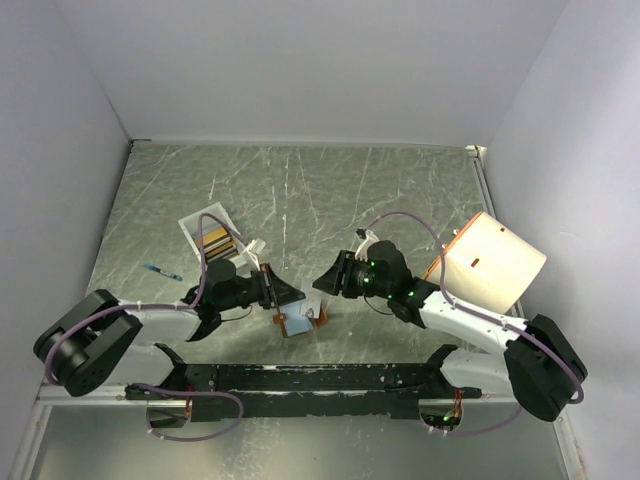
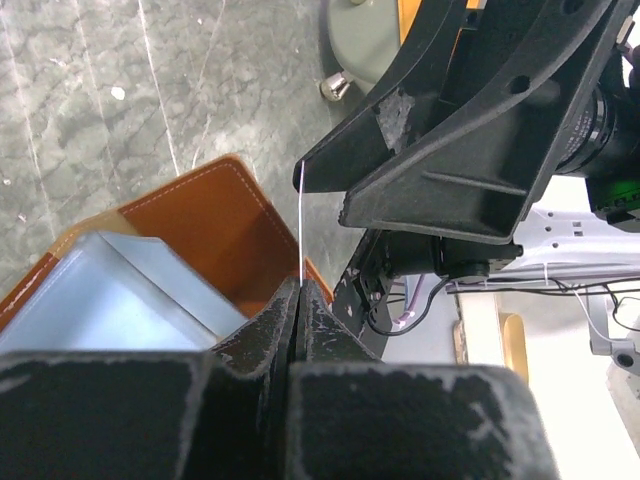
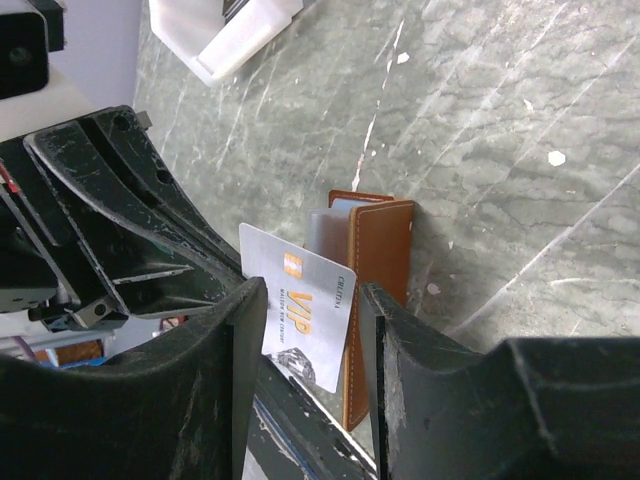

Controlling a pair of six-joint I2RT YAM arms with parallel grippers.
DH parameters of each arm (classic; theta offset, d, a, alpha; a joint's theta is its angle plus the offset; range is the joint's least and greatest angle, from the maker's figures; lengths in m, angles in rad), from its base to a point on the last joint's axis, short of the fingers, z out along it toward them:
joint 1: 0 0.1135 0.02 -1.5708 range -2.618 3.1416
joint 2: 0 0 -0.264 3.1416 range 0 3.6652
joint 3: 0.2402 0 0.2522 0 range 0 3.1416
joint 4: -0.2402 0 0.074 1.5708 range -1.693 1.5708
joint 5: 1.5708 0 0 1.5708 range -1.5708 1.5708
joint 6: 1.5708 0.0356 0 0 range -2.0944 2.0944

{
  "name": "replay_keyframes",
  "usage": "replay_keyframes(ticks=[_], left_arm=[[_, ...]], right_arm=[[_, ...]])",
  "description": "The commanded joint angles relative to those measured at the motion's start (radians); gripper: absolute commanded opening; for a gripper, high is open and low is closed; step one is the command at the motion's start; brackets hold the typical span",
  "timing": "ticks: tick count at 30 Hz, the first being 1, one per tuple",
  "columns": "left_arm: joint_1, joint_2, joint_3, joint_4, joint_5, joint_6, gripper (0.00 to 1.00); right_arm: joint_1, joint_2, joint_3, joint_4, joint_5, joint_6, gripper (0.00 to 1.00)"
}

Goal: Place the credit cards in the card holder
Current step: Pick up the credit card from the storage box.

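Right wrist view: over the desk (image 3: 500, 120), the left claw (image 2: 300, 292) pinches a silvery credit card (image 3: 305, 310) edge-on, while the right claw (image 3: 310, 292) is spread close by it. The card holder (image 3: 380, 250) stands open just beyond. I judge the card's corner could miss the pocket, catch the leather and topple the holder.

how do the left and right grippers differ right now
The left gripper is shut, pinching the silver VIP card; the right gripper stands open, gripping nothing. The left gripper lines up with the card's edge; the right gripper faces its printed side. Both are black and meet at the card, by the brown card holder.
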Motion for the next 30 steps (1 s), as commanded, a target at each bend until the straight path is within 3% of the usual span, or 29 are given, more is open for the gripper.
replay_keyframes(ticks=[1, 4, 9, 10, 14, 17, 21, 23, 26, 30], left_arm=[[-0.007, 0.038, -0.033, 0.164, 0.034, -0.014, 0.07], [-0.007, 0.056, -0.036, 0.192, 0.042, -0.015, 0.07], [-0.007, 0.039, -0.012, 0.118, 0.032, 0.025, 0.07], [-0.006, 0.028, -0.005, 0.089, 0.027, 0.039, 0.07], [-0.007, -0.031, 0.010, 0.003, -0.008, 0.081, 0.07], [-0.007, -0.061, -0.015, 0.070, -0.002, 0.072, 0.07], [-0.007, -0.094, -0.038, 0.135, 0.003, 0.034, 0.07], [-0.007, -0.103, -0.040, 0.144, 0.009, 0.021, 0.07], [-0.007, -0.110, -0.043, 0.175, 0.017, -0.001, 0.07], [-0.007, -0.111, -0.039, 0.196, 0.026, -0.014, 0.07]], right_arm=[[-0.012, 0.019, -0.027, 0.089, -0.044, 0.010, 0.42], [-0.013, 0.020, -0.035, 0.121, -0.072, 0.017, 0.39], [-0.013, -0.027, -0.041, 0.110, -0.064, 0.001, 0.02], [-0.014, -0.038, -0.041, 0.100, -0.056, -0.003, 0.00], [-0.014, -0.072, -0.045, 0.083, -0.045, -0.018, 0.00], [-0.013, -0.074, -0.047, 0.082, -0.056, -0.017, 0.01], [-0.014, -0.110, -0.059, 0.090, -0.057, -0.001, 0.37], [-0.013, -0.134, -0.058, 0.098, -0.060, -0.002, 0.43], [-0.014, -0.137, -0.046, 0.107, -0.080, -0.006, 0.43], [-0.014, -0.114, -0.050, 0.163, -0.130, 0.003, 0.34]])
